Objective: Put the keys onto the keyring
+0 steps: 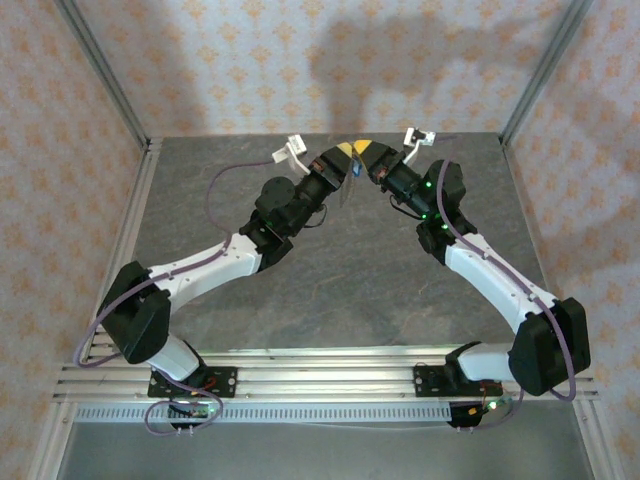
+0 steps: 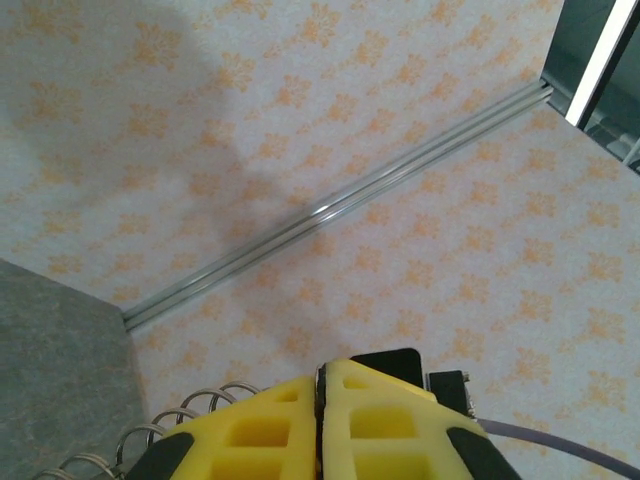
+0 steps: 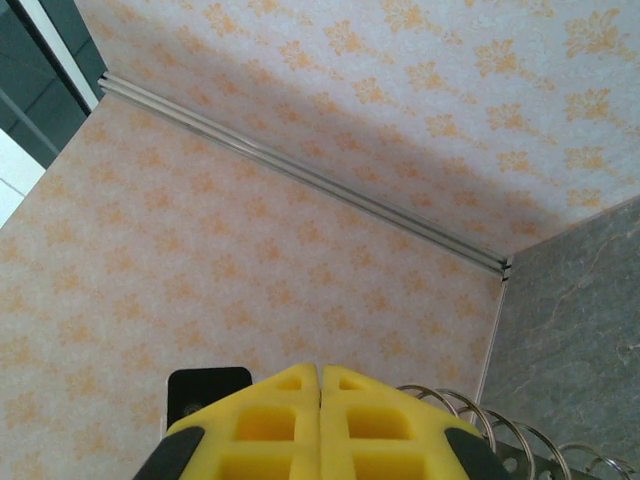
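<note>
Both arms stretch out over the grey desk (image 1: 300, 300) and meet above its far middle, tip to tip. The left fingers (image 1: 344, 151) and the right fingers (image 1: 364, 149) are yellow pads that point at each other and nearly touch. Just below where they meet sits a small blue speck, which by its colour I take for the key (image 1: 356, 160). It is too small for me to say which pair has hold of it. The keyring is too fine for me to pick out from here.

Seen from the left wrist, the two yellow pads stand close together with a narrow open seam between them, so that pair is slightly open. Whether anything is pinched in the seam I cannot tell. The right wrist view shows pads tight together, seam thin and straight, closed, and I cannot tell if something is caught in it.

A coil of bare metal wire (image 2: 190, 410) shows low beside the left pads, and a like coil (image 3: 490, 420) beside the right ones. Behind them rises the papered wall (image 1: 250, 60) with its orange motifs, with an aluminium strip (image 2: 330, 215) running along the corner
</note>
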{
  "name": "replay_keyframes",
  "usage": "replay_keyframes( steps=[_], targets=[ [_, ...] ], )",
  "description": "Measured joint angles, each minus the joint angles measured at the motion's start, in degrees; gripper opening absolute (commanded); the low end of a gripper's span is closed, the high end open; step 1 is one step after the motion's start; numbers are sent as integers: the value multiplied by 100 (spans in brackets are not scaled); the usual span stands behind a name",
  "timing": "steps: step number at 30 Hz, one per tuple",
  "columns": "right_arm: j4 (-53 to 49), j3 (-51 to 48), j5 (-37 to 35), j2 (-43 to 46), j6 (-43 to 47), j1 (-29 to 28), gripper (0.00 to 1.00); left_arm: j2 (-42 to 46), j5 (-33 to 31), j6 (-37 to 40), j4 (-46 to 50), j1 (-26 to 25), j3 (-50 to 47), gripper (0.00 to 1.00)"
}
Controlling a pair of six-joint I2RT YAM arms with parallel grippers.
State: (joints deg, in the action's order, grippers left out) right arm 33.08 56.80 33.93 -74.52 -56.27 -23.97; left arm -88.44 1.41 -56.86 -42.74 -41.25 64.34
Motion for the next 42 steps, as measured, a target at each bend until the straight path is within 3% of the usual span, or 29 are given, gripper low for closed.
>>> replay_keyframes(
  steps=[6, 13, 23, 34, 42],
  targets=[
    [-4, 0, 61, 0, 17, 0, 0, 144, 4, 153, 269, 39, 0, 35],
    [-4, 0, 107, -7, 15, 39, 0, 299, 39, 195, 455, 232, 0, 53],
    [-28, 70, 501, -199, 20, 380, 0, 350, 693, 437, 1438, 802, 256, 63],
    [-68, 800, 1521, -820, 87, 879, 0, -37, 2555, 946, 2957, 1725, 1891, 68],
    [-90, 1318, 2168, -1423, 146, 951, 0, -841, 3676, 1416, 4118, 1882, 2997, 67]
  ],
)
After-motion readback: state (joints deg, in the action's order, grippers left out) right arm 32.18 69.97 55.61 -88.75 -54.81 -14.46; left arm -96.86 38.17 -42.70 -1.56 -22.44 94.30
